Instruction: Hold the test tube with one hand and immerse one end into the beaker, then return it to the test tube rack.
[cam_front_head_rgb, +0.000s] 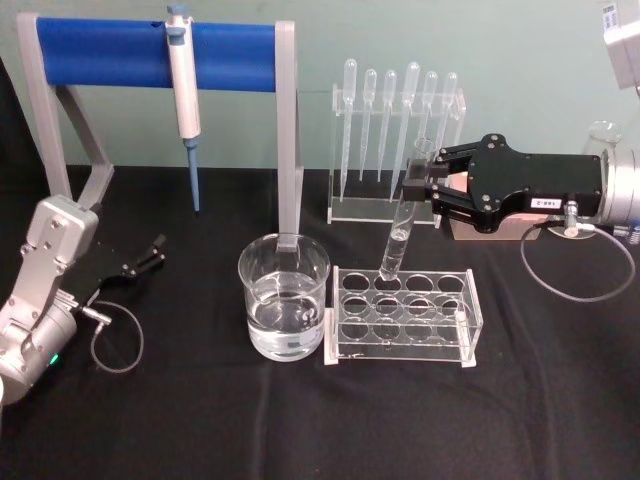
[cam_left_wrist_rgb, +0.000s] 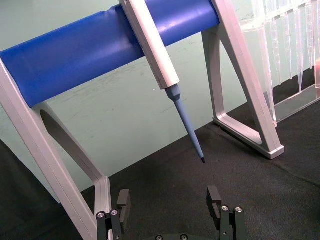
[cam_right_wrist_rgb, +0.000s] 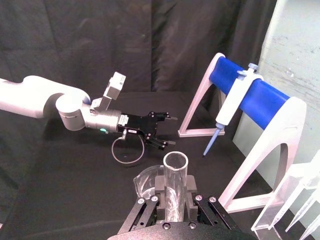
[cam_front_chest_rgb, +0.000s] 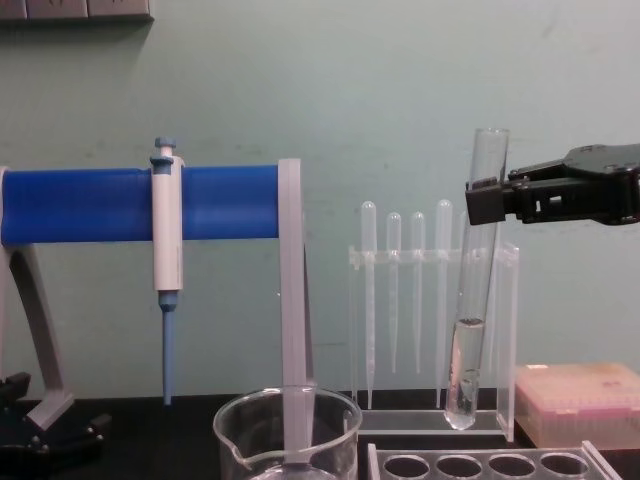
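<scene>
one tiny label (cam_front_head_rgb: 545, 203), maybe digits, r gripper (cam_front_head_rgb: 418, 184)

Soft, even light fills the scene, and the pale wall (cam_front_chest_rgb: 400, 90) behind the right gripper (cam_front_head_rgb: 418, 186) is uniformly bright. The black cloth (cam_front_head_rgb: 180, 420) below the gripper swallows the light and shows hardly any shadow. White glints sit on the beaker (cam_front_head_rgb: 262, 300), down to the gripper's left, and thin bright streaks run along the test tube (cam_front_head_rgb: 398, 235) in its grip.
</scene>
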